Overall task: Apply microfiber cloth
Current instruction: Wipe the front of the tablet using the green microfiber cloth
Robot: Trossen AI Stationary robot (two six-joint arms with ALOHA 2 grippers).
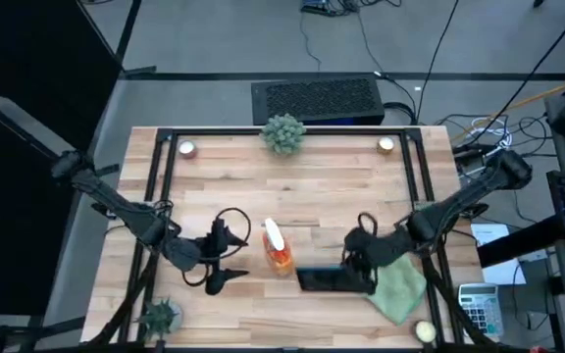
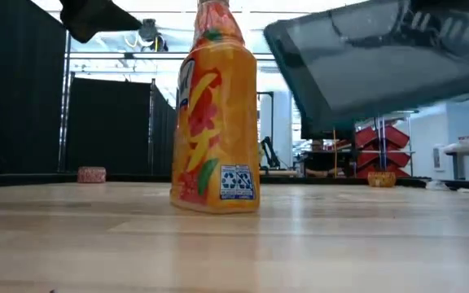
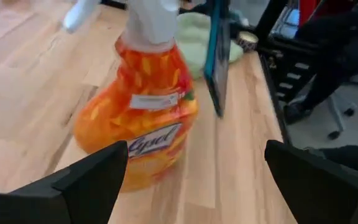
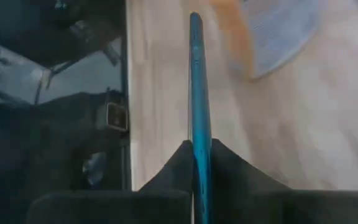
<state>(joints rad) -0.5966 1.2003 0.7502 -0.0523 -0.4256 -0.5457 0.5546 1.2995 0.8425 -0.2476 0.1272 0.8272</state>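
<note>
While right gripper (image 4: 199, 155) pinches thin tablet (image 1: 333, 280), rumpled microfiber cloth (image 1: 400, 290) beside.

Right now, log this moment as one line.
left gripper: open, beside bottle | right gripper: shut on tablet, lifted | cloth: on table, untouched

An orange spray bottle (image 1: 278, 250) stands between the two hands at the middle of the high view, blocking a straight pass. The raised tablet (image 1: 333, 279) just right of it narrows that gap. The table (image 1: 312, 186) above them in the frame lies open.
</note>
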